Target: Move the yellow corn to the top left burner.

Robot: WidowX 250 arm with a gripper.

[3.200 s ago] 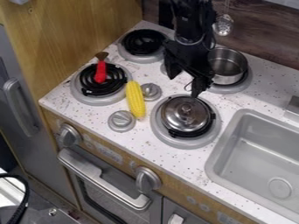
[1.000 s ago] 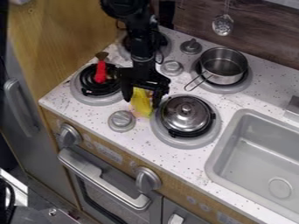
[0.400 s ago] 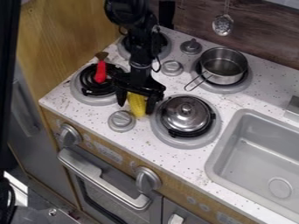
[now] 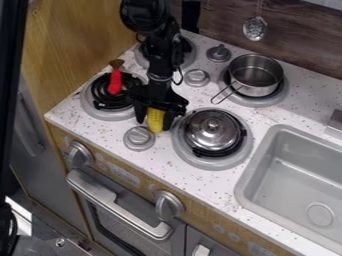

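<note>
Yellow corn (image 4: 155,121) lies on the speckled white stovetop (image 4: 190,177), between the front left burner (image 4: 110,115) and the front right burner (image 4: 208,163), just behind the front stove knob (image 4: 139,138). I have the black gripper (image 4: 154,120) pointing down over it, its two fingers standing apart, one along each side of the cob. From where I sit, I cannot tell whether they press on it. The gripper covers the cob's rear end, and I see its front end poking out between the fingers.

My arm comes in from the top edge and partly hides the rear left burner (image 4: 191,56), the top left one I want the corn on. The corn is off that burner, well in front of it.

On the front left burner I see a brush (image 4: 115,83), its red handle over the black coil and its bristles toward the back. A metal lid (image 4: 212,131) with a round knob sits on the front right burner. Behind that, a steel saucepan (image 4: 256,75) stands upright on the rear right burner (image 4: 279,96), its handle angled toward the front left. To the right, I have the gray sink (image 4: 243,189).
</note>
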